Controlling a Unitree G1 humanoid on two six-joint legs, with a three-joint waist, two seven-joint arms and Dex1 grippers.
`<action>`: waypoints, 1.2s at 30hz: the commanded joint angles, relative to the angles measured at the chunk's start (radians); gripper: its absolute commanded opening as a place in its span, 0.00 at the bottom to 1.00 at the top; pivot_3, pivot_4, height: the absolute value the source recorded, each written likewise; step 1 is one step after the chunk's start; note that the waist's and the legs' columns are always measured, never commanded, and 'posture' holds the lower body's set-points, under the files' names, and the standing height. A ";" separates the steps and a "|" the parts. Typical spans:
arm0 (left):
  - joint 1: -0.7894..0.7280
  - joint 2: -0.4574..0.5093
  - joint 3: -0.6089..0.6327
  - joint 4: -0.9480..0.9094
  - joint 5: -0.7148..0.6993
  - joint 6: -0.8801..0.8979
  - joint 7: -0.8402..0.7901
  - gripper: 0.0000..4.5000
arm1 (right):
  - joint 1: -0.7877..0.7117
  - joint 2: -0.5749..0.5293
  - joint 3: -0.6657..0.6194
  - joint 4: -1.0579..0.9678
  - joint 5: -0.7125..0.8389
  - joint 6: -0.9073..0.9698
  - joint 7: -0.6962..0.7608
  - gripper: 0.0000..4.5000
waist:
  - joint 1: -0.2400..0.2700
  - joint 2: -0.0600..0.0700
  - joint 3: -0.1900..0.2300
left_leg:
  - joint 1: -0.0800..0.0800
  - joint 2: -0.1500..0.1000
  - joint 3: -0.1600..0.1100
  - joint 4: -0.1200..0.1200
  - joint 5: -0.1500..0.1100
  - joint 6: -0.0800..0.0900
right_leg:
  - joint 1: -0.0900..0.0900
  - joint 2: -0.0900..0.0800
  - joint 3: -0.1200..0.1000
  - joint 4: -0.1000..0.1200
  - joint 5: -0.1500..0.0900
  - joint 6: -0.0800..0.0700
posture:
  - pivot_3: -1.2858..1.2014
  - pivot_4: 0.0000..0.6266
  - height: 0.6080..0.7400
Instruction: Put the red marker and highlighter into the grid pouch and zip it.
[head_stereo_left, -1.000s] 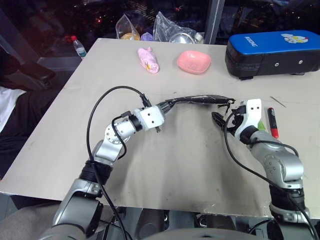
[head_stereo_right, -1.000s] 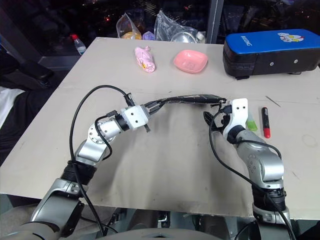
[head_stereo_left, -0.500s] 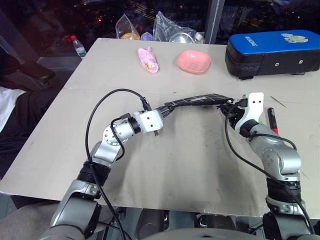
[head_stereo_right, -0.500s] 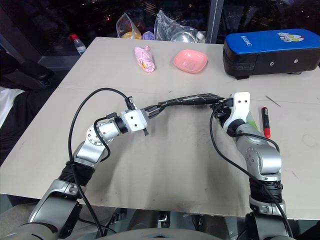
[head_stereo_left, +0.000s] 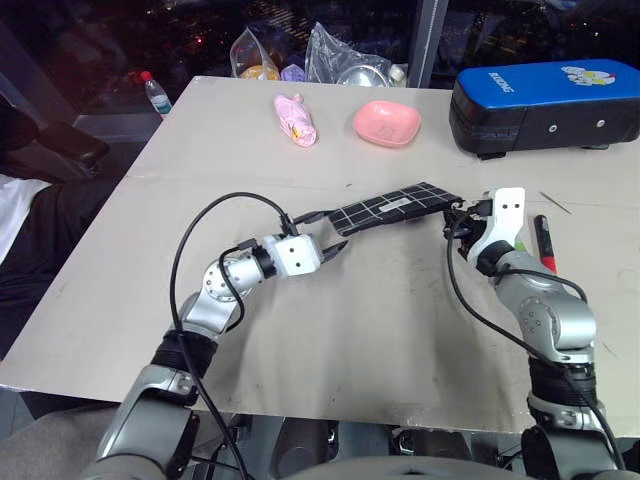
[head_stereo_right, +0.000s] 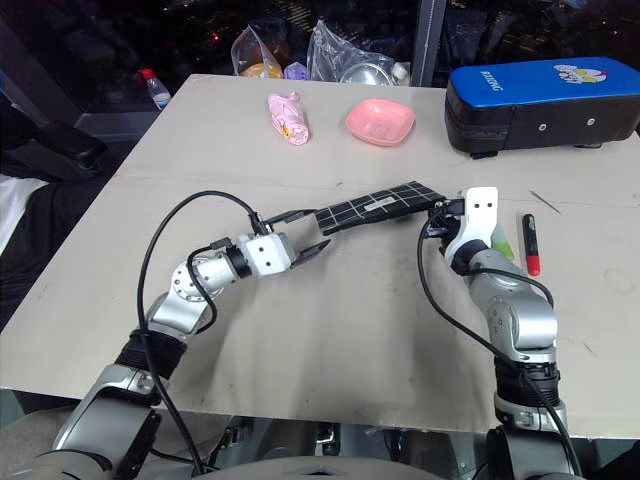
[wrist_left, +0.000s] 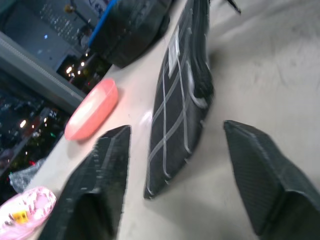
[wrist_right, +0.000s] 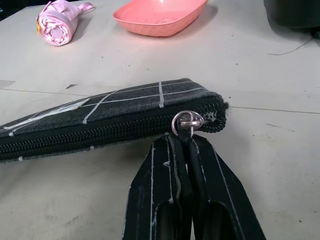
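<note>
My right gripper (wrist_right: 186, 142) is pinched tight just under the metal zipper ring of the soft, flat grid pouch (head_stereo_left: 392, 207), which lies mid-table. My left gripper (wrist_left: 175, 175) stands spread around its near end, touching nothing. The slim red marker (head_stereo_left: 545, 244) and green highlighter (head_stereo_right: 503, 247) lie just right of my right wrist, with bare tabletop in front of me.

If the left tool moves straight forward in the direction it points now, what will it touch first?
Most likely the near end of the grid pouch, which lies between and just beyond the open fingers of the left tool. Depth is unclear, so contact is a guess.
</note>
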 joint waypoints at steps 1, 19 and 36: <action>-0.031 -0.008 0.013 0.034 0.008 -0.064 0.024 0.64 | -0.002 0.002 -0.004 -0.034 0.002 -0.022 0.004 0.00 | 0.001 0.000 0.000 | 0.000 0.000 0.000 0.000 0.000 0.000 | 0.000 0.000 0.000 0.000 0.000 0.000 | 0.52 0.24 0.61; -0.214 -0.147 -0.033 0.338 0.088 -0.292 0.116 0.37 | 0.004 0.009 0.009 -0.061 -0.007 -0.012 0.004 0.00 | 0.001 0.000 0.000 | -0.001 0.000 0.001 0.000 0.000 0.000 | -0.001 0.000 0.000 0.000 0.000 0.000 | 0.52 0.24 0.61; -0.227 -0.166 -0.041 0.337 0.116 -0.274 0.145 0.01 | 0.001 -0.199 0.275 -0.067 -0.205 -0.128 0.193 0.00 | -0.001 0.000 0.000 | -0.002 0.000 0.000 0.000 0.000 0.000 | -0.002 0.000 0.000 -0.001 0.000 0.000 | 0.52 0.24 0.61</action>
